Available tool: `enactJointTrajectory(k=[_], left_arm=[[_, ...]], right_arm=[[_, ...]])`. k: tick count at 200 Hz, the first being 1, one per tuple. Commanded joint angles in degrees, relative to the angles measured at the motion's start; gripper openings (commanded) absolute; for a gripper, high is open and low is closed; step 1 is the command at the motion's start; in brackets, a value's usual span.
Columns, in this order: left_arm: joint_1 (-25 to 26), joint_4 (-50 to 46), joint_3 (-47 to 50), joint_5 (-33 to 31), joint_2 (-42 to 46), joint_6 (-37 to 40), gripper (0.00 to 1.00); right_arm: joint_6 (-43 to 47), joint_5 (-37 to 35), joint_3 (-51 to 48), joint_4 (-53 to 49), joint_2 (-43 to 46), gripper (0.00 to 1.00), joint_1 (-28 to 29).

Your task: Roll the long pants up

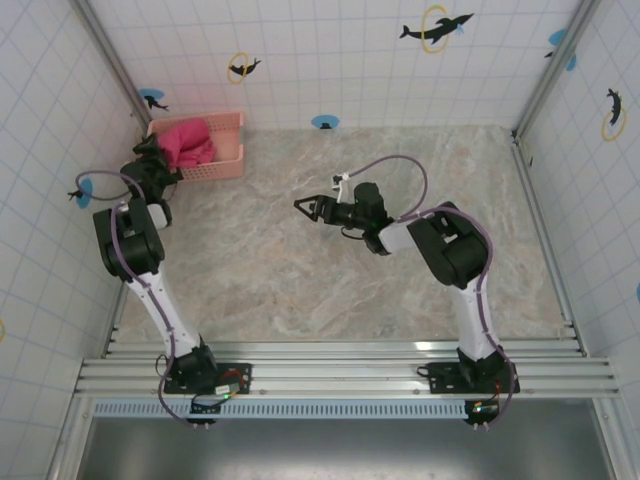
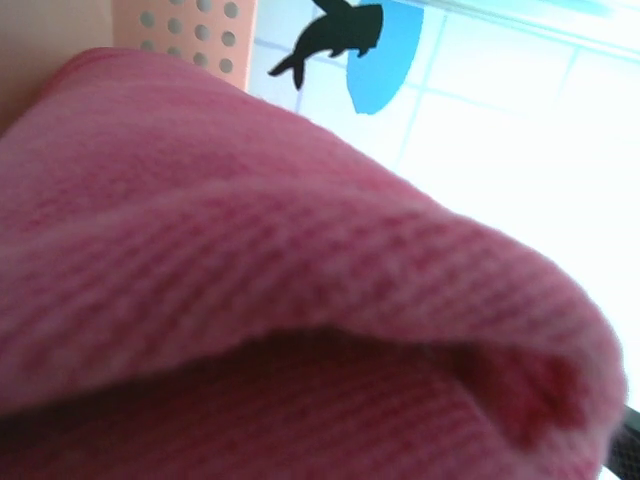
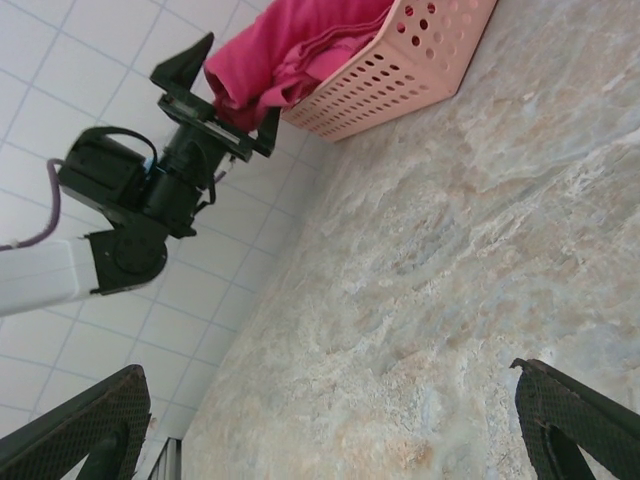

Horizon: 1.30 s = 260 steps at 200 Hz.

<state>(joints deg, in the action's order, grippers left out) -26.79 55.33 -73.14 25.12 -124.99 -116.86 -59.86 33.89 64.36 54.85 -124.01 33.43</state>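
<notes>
Right wrist: left gripper [image 3: 225,100] is straddling pants [image 3: 300,40] in basket [image 3: 400,75], jaws apart; right gripper [image 1: 306,205] is hovering, likewise agape.

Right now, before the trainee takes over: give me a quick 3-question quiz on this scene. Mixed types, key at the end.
1. True or false: the long pants lie spread flat on the table.
2. The right gripper is: A) shut on the pants; B) open and empty above the table; C) shut and empty.
3. Which gripper has its jaws spread around a fold of the pants?

Key:
1. False. They sit bunched in the basket at the far left corner.
2. B.
3. The left gripper.
</notes>
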Motion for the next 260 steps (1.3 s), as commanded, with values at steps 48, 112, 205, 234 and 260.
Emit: enactJointTrajectory(k=[48, 112, 205, 234, 260], left_arm=[[-3.4, -51.5, -11.2, 14.4, 11.3, 25.6, 0.97], [-4.4, -46.8, 5.9, 19.3, 19.3, 29.8, 0.98], [-6.5, -75.6, 9.5, 1.6, 43.3, 76.0, 0.98], [-4.5, -58.2, 24.6, 2.5, 46.2, 90.0, 0.98], [-1.8, -48.0, 28.3, 4.4, 44.6, 94.0, 0.97]], right_arm=[[2.6, -2.1, -2.7, -1.6, 5.6, 0.97, 1.4], [5.2, -2.2, -3.8, -4.4, 9.3, 0.97, 1.8], [8.1, -4.9, -6.6, -18.4, 13.9, 0.97, -0.2], [20.2, -8.7, -8.3, -36.2, 22.7, 0.97, -3.1], [35.1, -16.2, -6.0, -57.3, 30.6, 0.97, -6.6]])
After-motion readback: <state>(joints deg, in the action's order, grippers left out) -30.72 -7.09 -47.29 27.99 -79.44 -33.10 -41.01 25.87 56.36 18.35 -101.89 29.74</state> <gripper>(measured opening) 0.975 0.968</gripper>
